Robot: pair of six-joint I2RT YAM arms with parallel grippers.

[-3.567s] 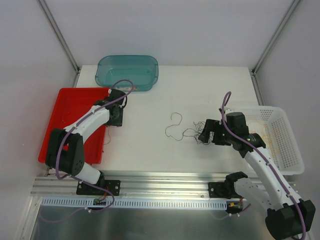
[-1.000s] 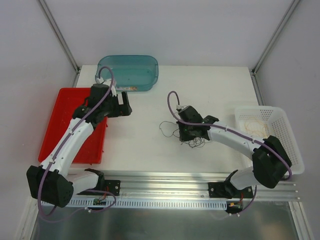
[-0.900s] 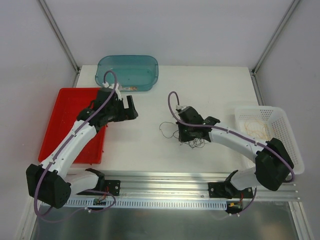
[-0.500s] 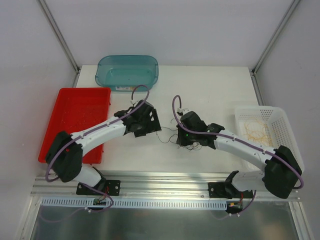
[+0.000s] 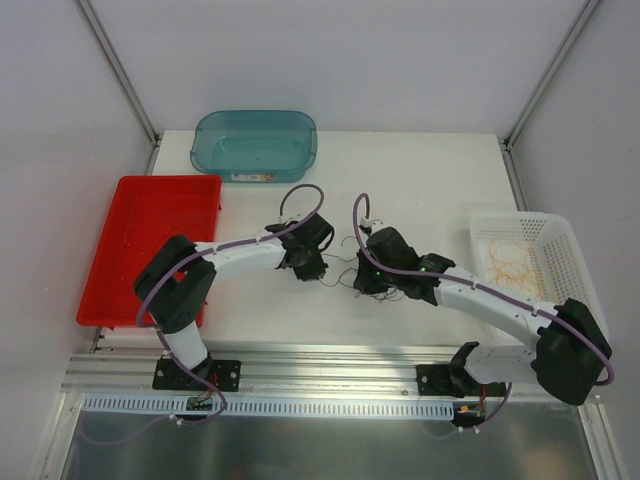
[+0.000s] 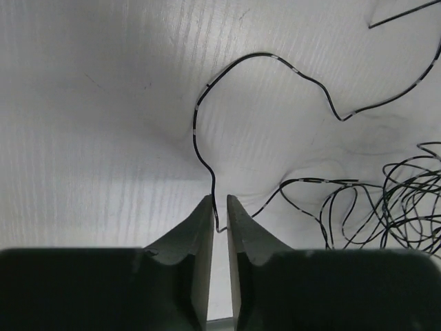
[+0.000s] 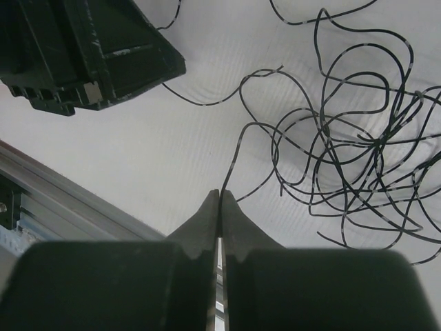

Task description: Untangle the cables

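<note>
A tangle of thin black cables lies on the white table at its middle. One loose strand curls away to the left. My left gripper is down on the table over that strand. Its jaws stand only a narrow slit apart, with the strand running between the fingertips. My right gripper is shut on another black strand at the tangle's left side. Yellow-orange cables lie in the white basket.
A red tray sits at the left and a teal bin at the back. The white basket stands at the right edge. The two grippers are close together; the left one's body shows in the right wrist view. A metal rail runs along the front.
The left arm swung from beside the red tray to the table's middle, came down over the loose strand and closed its jaws to a slit. The right gripper closed, shifting slightly left.
</note>
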